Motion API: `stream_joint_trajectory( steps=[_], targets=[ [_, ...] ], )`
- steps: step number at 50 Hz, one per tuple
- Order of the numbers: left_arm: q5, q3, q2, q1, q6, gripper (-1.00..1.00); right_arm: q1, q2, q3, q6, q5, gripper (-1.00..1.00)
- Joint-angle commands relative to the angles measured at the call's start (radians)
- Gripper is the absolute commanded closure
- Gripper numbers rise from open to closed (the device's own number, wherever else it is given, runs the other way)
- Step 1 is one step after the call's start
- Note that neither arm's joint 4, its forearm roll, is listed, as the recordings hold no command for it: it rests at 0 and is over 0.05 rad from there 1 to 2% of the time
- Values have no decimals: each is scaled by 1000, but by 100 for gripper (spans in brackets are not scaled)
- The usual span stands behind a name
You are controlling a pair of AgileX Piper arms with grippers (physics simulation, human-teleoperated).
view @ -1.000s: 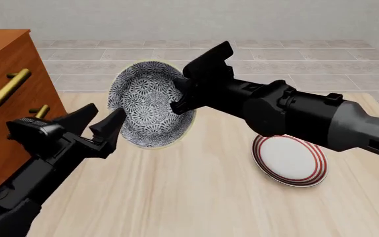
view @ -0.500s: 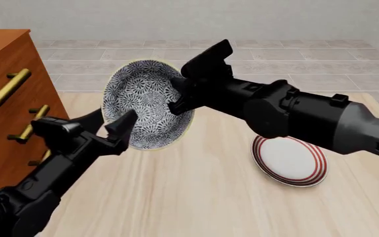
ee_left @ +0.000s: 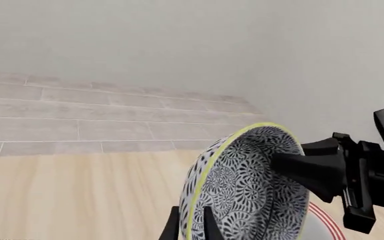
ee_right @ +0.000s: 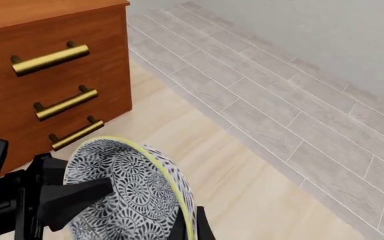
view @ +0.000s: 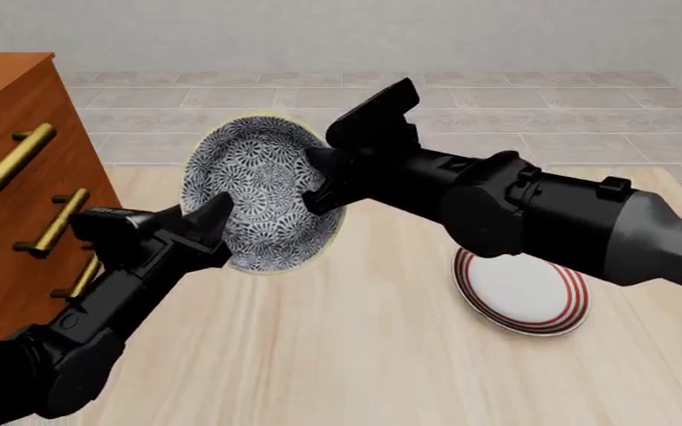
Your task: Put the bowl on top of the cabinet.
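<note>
The left gripper [view: 205, 232] is closing in, its fingers now straddling the lower rim of the bowl [view: 258, 191], which the right gripper [view: 317, 182] is gripping tilted above the table [view: 353, 355], beside the cabinet [view: 10, 177]; a handover looks under way

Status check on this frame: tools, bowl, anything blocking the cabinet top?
Right tool shut on bowl rim, bowl airborne, tilted. Left tool straddling opposite rim, closure unclear. Cabinet left of the bowl; nothing visibly blocking.
</note>
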Motion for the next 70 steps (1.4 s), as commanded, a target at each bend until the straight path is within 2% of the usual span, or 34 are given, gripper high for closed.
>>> stream_joint_trajectory(
  steps=[1,5,6,19,56,67,70],
  targets=[
    [-8,-2,22,-26,5,100,-4,-4,-8,8,-12,100],
    [-7,-3,22,-25,5,100,-5,-4,-6,8,-14,100],
    [-7,-3,23,-25,4,100,-7,-8,-2,5,-17,-100],
    [5,-12,19,-18,8,100,18,-37,25,23,-16,-100],
    [52,-45,13,4,21,100,50,-178,74,19,19,-100],
    [123,-76,-11,14,46,100,38,-267,146,61,-6,-100],
    [125,-79,-9,17,45,100,39,-273,161,51,-14,-100]
  ],
)
